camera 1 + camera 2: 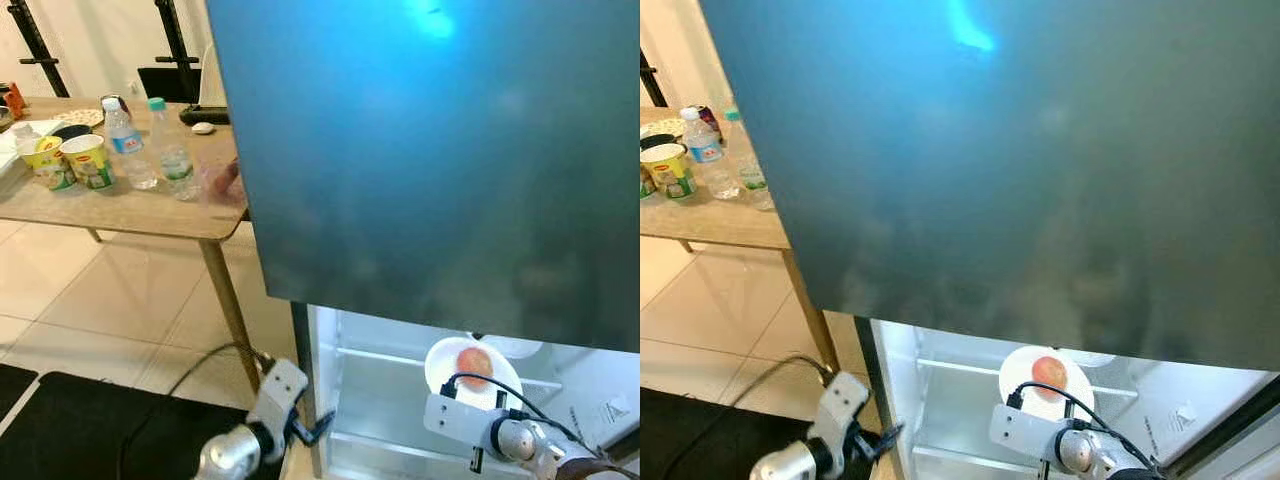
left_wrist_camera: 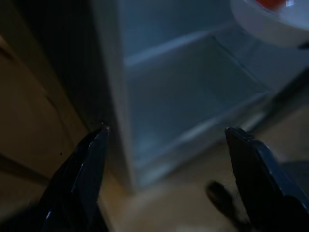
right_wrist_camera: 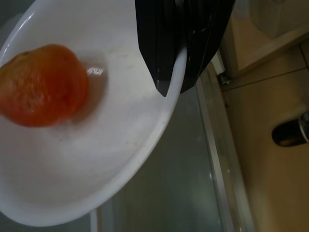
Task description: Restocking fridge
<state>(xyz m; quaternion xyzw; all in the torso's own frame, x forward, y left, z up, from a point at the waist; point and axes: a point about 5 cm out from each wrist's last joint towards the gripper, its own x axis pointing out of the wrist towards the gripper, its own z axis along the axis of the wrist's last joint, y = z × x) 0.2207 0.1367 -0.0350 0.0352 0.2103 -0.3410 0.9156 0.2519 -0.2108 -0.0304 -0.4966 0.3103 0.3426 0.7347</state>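
We had the right gripper [image 3: 174, 89] pinched on the white plate [image 3: 140, 159] with the orange [image 3: 41, 87] halfway into the fridge [image 1: 370, 400], left gripper [image 2: 166, 140] spread empty, while bottles [image 1: 175, 160] and cups [image 1: 88, 160] waited on the table [image 1: 130, 210].

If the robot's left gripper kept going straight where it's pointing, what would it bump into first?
Probably the fridge. The open left gripper points at the fridge's front edge and the pale bottom shelf just inside, with nothing seen in between. Depth is hard to judge here.

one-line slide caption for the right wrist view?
Right gripper shut on the rim of a white plate carrying an orange fruit, above the fridge shelf.
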